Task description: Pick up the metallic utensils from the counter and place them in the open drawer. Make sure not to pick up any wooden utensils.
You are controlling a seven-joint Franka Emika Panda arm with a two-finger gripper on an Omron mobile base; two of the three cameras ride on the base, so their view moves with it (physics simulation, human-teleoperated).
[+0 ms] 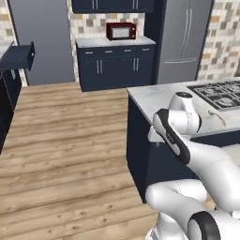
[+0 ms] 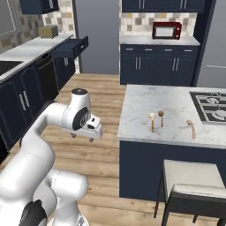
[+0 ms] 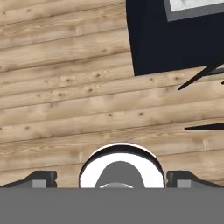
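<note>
In your right base view the gripper [image 2: 83, 134] sits left of centre, hanging over the wood floor [image 2: 106, 101] beside the table [image 2: 145, 110]; its jaws point down and are small and partly tucked under the white hand, but the hand view shows the two tips far out at the lower left and lower right corners, so the jaws stand wide apart with nothing between them. On the marble top, in the middle right of that view, you can see three small utensils: a pale-headed spoon [image 2: 152, 121], just beside it a darker brown one [image 2: 161, 118], and further right, near the hob [image 2: 212, 108], a tan spoon [image 2: 191, 128]. They are too small for you to tell metal from wood with certainty. In the left base view the arm covers the table's near corner and part of its edge, and only one curved pale utensil [image 1: 217, 115] shows at the right, near the burners. The open drawer [image 2: 70, 47] juts from the cabinets at the upper left of the right base view, and appears again at the upper left edge of the left base view, well apart from the table; you cannot see inside it. The hand view looks down on floor planks, with the table's dark corner [image 3: 175, 39] at the upper right, cut off by the frame.
</note>
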